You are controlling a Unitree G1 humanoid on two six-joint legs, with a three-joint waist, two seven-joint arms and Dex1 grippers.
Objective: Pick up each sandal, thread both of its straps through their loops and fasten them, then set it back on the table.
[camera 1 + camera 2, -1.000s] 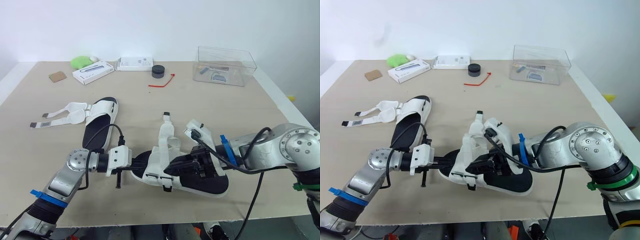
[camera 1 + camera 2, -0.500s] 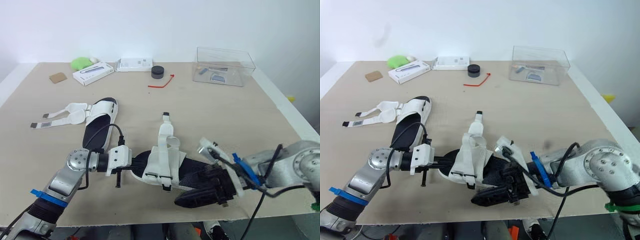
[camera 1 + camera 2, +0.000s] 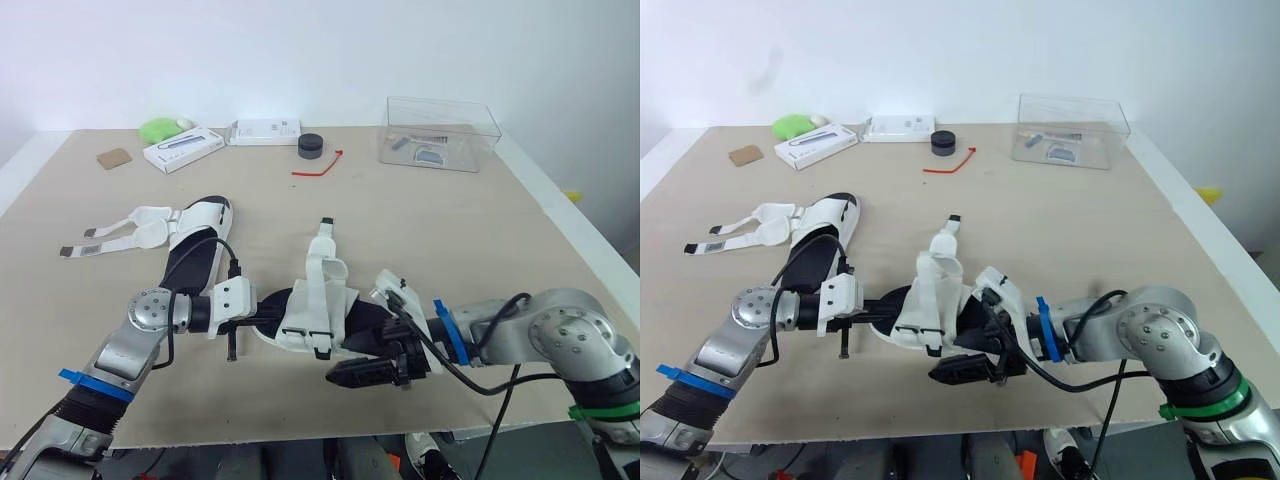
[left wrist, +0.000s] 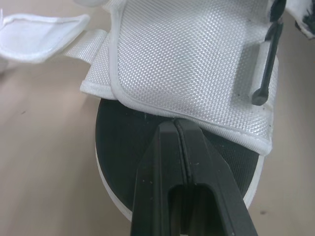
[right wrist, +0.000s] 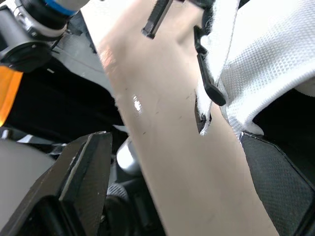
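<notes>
One sandal (image 3: 318, 318), black sole with white straps, lies near the table's front edge, its rear strap standing up. My left gripper (image 3: 272, 313) reaches over its toe end from the left. In the left wrist view that gripper (image 4: 174, 125) is shut, its tips on the edge of the white strap (image 4: 197, 64). My right gripper (image 3: 365, 372) hangs low by the sandal's front side, open and holding nothing. Its fingers (image 5: 83, 172) stand wide apart, with a black strap loop (image 5: 209, 83) ahead. A second sandal (image 3: 195, 245) lies at the left, its straps (image 3: 120, 228) splayed open.
A clear plastic box (image 3: 437, 133) stands at the back right. A black round lid (image 3: 310, 146), a red tie (image 3: 322, 165), two white boxes (image 3: 185, 146), a green object (image 3: 160, 128) and a brown card (image 3: 114, 158) line the back. The table's front edge (image 3: 300, 425) runs just below my right gripper.
My right gripper left the top of the sandal, drew back toward the front edge, then came in low beside it. The sandal slid slightly left. The left gripper kept its hold.
</notes>
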